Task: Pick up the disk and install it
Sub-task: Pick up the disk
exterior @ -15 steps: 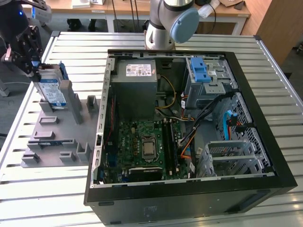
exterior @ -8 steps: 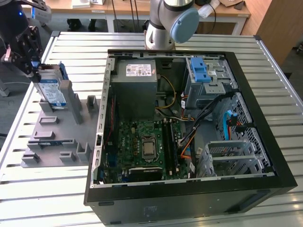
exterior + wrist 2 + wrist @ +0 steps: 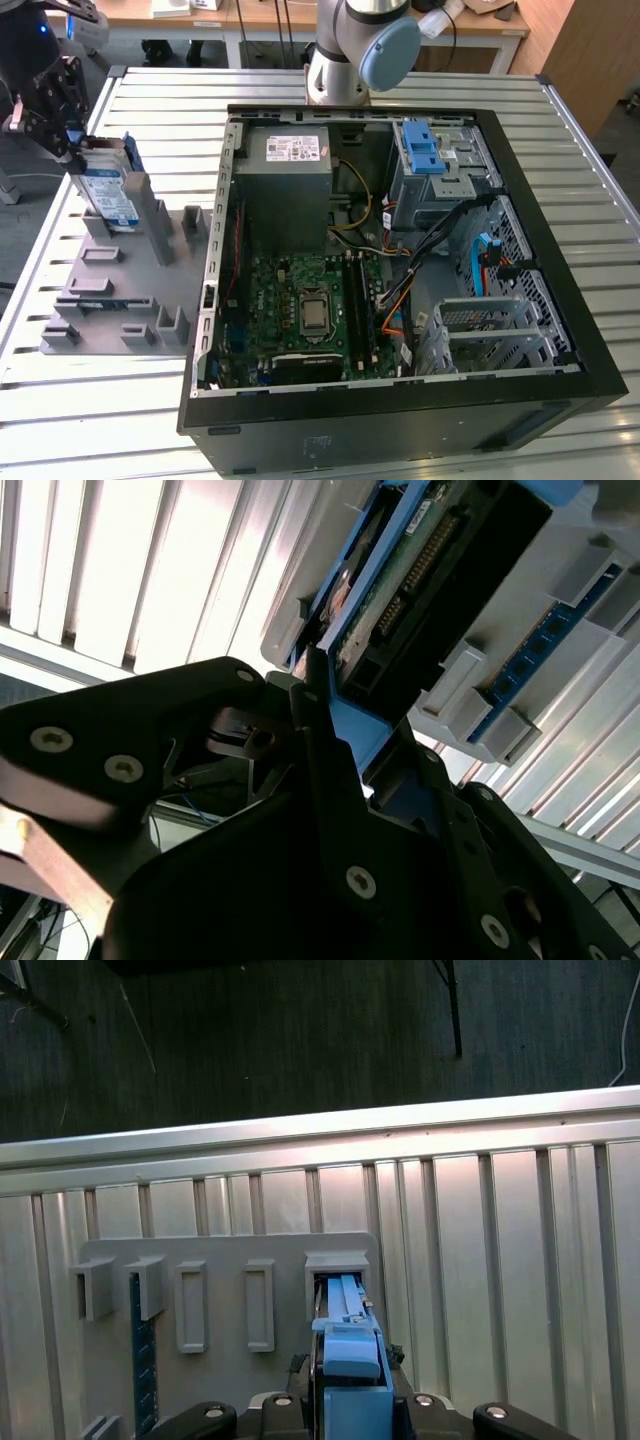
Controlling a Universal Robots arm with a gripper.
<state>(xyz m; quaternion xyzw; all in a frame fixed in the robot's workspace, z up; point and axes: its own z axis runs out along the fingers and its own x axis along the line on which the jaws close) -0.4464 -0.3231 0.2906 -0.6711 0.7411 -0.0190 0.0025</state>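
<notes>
Where the disk (image 3: 110,195) stands on edge at the far end of the grey fixture plate (image 3: 110,290), its labelled face is turned toward the open computer case (image 3: 400,430) and its blue carrier bracket runs up the side edge nearer the case. The gripper (image 3: 75,150) meets the disk at the upper corner toward the exterior view's left, and its jaws are closed onto the blue bracket. In the second wrist view one black finger (image 3: 320,730) lies flat against the bracket, with the disk's (image 3: 430,570) circuit-board underside just past it. In the first wrist view the bracket (image 3: 350,1360) rises between the two sides of the claw, in line with a raised slot of the fixture (image 3: 260,1260). Whether the disk's lower edge is seated in that slot or just clear of it cannot be told. Fixture and case rest side by side on the slatted metal table (image 3: 100,420). Inside the case, well apart from the disk, are the power supply box (image 3: 290,165), the drive cage with a blue handle (image 3: 425,150) and the motherboard (image 3: 300,300).
</notes>
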